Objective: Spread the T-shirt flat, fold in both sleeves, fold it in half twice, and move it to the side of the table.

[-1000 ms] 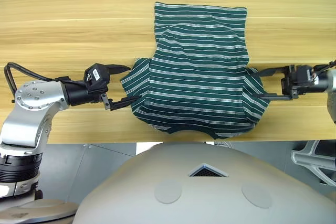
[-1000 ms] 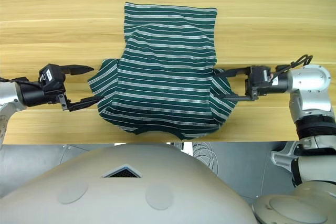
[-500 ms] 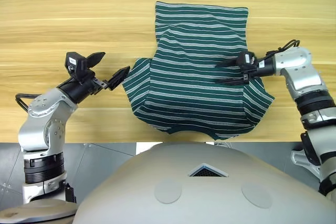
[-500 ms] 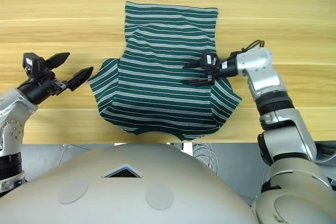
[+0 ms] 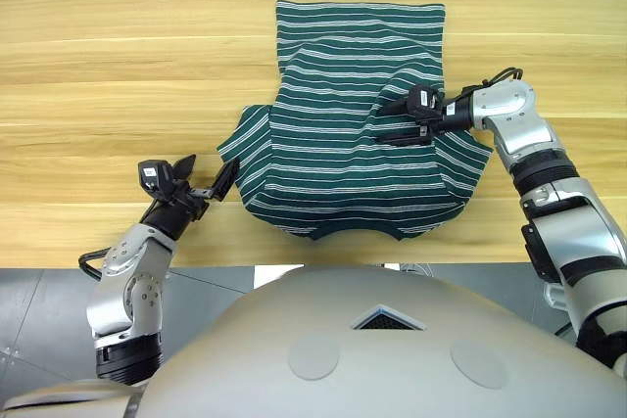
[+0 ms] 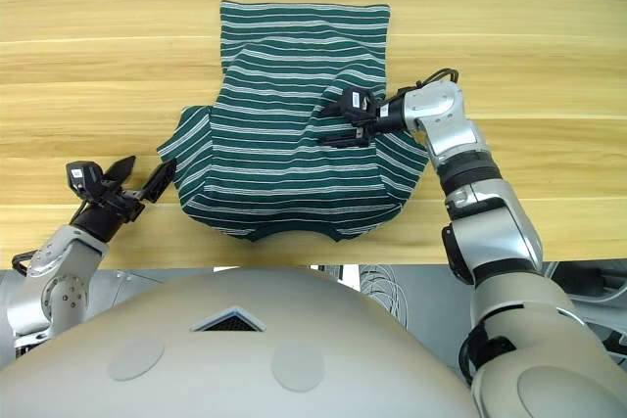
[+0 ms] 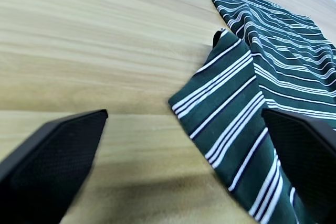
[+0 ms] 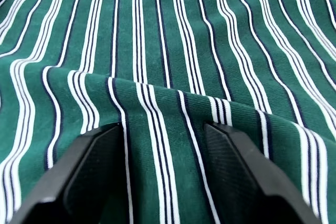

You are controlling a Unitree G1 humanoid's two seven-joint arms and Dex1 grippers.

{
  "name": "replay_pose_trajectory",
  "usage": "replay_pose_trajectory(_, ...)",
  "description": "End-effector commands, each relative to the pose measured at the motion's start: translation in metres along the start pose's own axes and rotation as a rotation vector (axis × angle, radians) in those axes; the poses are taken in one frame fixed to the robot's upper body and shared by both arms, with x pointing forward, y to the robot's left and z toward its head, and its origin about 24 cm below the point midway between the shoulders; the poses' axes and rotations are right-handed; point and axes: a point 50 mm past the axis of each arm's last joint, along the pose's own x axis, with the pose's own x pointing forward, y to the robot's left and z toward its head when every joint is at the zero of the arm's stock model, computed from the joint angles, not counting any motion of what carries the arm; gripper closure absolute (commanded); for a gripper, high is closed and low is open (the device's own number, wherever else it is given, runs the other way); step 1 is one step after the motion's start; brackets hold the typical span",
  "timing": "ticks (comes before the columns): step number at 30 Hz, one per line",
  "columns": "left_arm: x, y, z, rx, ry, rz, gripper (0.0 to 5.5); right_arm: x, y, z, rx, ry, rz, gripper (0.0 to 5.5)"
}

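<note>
Shows the green striped T-shirt lying on the wooden desk, sleeves toward the near edge. Places the right hand over the shirt's right half, fingers parted across a raised fold. Places the left hand just beside the left sleeve, fingers wide apart, holding nothing.

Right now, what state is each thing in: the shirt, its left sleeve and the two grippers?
T-shirt: lying on the table, body not yet folded in half.
Left sleeve: spread outward, not folded in.
Left gripper: open, beside the left sleeve.
Right gripper: open, over the shirt's middle, at a ridge of cloth.
</note>
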Motion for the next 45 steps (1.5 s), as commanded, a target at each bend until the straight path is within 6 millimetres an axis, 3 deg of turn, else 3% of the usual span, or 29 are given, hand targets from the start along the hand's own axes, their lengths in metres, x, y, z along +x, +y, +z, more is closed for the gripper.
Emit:
replay_pose_trajectory(1, 0.007, 0.004, -0.025, -0.043, 0.119, 0.045, 0.35, 0.006, 0.014, -0.016, 0.033, 0.061, 0.039, 2.54)
replay_pose_trajectory(10, 0.016, -0.012, -0.028, -0.013, 0.139, -0.068, 1.73, 0.0, 0.009, -0.013, 0.024, 0.044, -0.005, 2.54)
replay_pose_trajectory(32, 0.027, -0.004, -0.006, 0.026, 0.02, -0.061, 5.47, -0.001, 0.001, -0.006, -0.001, 0.02, -0.055, 2.54)
replay_pose_trajectory(37, 0.026, -0.014, 0.015, 0.027, -0.087, -0.099, 5.47, -0.004, -0.002, -0.004, -0.007, 0.015, -0.068, 2.54)
replay_pose_trajectory(41, 0.021, -0.05, 0.034, 0.019, -0.148, -0.281, 5.47, -0.007, -0.005, -0.004, -0.007, 0.014, -0.087, 2.54)
replay_pose_trajectory(45, 0.029, -0.079, 0.031, 0.048, -0.058, -0.428, 5.47, -0.008, -0.009, -0.002, -0.013, 0.015, -0.097, 2.54)
